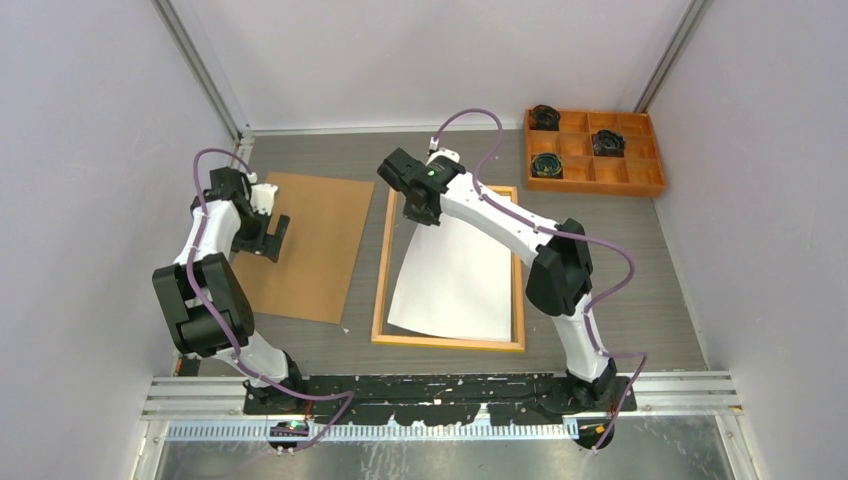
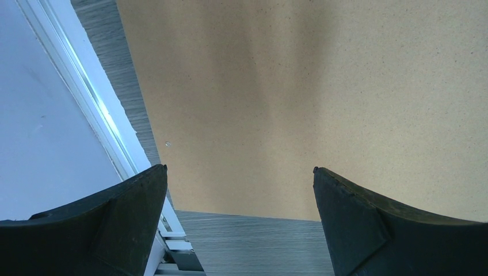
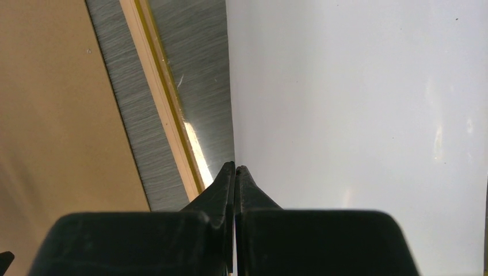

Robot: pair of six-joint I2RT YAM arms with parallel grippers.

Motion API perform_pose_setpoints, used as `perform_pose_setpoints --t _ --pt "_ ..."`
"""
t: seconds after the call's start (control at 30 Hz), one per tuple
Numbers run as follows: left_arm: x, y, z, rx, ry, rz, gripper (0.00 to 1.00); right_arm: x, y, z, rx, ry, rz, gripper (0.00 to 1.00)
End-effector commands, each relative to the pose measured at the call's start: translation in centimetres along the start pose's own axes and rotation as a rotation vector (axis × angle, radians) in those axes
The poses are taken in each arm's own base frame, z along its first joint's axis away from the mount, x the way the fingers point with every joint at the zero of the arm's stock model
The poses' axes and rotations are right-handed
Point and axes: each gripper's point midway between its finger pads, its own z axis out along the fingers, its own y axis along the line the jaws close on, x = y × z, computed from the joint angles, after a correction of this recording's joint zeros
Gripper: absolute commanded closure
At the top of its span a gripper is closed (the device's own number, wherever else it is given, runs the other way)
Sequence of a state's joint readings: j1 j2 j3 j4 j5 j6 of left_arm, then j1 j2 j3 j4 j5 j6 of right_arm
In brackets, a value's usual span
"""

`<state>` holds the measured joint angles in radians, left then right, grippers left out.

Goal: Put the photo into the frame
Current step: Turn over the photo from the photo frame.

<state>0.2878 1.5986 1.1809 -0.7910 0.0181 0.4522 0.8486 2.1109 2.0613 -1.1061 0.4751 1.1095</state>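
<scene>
The frame (image 1: 380,290) lies flat at the table's middle, light wood side up; its left rail shows in the right wrist view (image 3: 158,109). The photo (image 1: 455,275) is inside it, white back up, skewed and bowed, its far end lifted. My right gripper (image 1: 418,212) is shut on the photo's far left edge, and in the right wrist view (image 3: 236,167) the jaws pinch the white sheet (image 3: 357,115). My left gripper (image 1: 272,238) is open and empty, hovering over the brown backing board (image 1: 310,245), also seen in the left wrist view (image 2: 240,169).
The backing board (image 2: 316,86) lies left of the frame, close to the left wall. An orange compartment tray (image 1: 595,175) holding dark rolls stands at the back right. A glossy strip (image 3: 201,86) shows inside the frame beside the photo.
</scene>
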Motion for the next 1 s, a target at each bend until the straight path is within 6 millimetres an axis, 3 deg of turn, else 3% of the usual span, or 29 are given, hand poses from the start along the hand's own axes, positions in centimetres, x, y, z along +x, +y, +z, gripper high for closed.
perform_pose_setpoints --t 0.0,0.13,0.27,0.4,0.6,0.8,0.87,0.97 --pt "-0.8 0.3 -0.4 -0.018 -0.037 0.006 0.0 -1.2 -0.2 0.3 0.016 -0.05 -0.027 0.99" --pt "-0.8 0.3 -0.3 -0.02 -0.033 0.005 0.0 -0.9 -0.3 1.1 0.03 -0.045 -0.043 0.99" --pt "-0.8 0.4 -0.4 -0.026 -0.03 0.01 0.0 0.3 0.7 1.7 -0.01 0.007 -0.063 0.98" --pt "-1.0 0.5 -0.5 -0.026 -0.031 0.01 0.0 1.7 1.7 2.6 -0.03 0.07 -0.086 0.77" --pt "-0.9 0.5 -0.4 -0.025 -0.029 0.009 0.0 2.3 2.2 3.1 -0.044 0.092 -0.083 0.67" --pt "-1.0 0.8 -0.5 -0.04 -0.026 0.009 0.0 1.8 2.5 2.7 -0.063 0.08 -0.087 0.12" --pt "-1.0 1.2 -0.7 -0.059 -0.021 0.008 0.0 1.3 2.8 2.2 -0.075 0.07 -0.087 0.02" --pt "-1.1 1.5 -1.0 -0.068 -0.021 0.015 0.0 0.6 3.0 1.6 -0.087 0.052 -0.091 0.0"
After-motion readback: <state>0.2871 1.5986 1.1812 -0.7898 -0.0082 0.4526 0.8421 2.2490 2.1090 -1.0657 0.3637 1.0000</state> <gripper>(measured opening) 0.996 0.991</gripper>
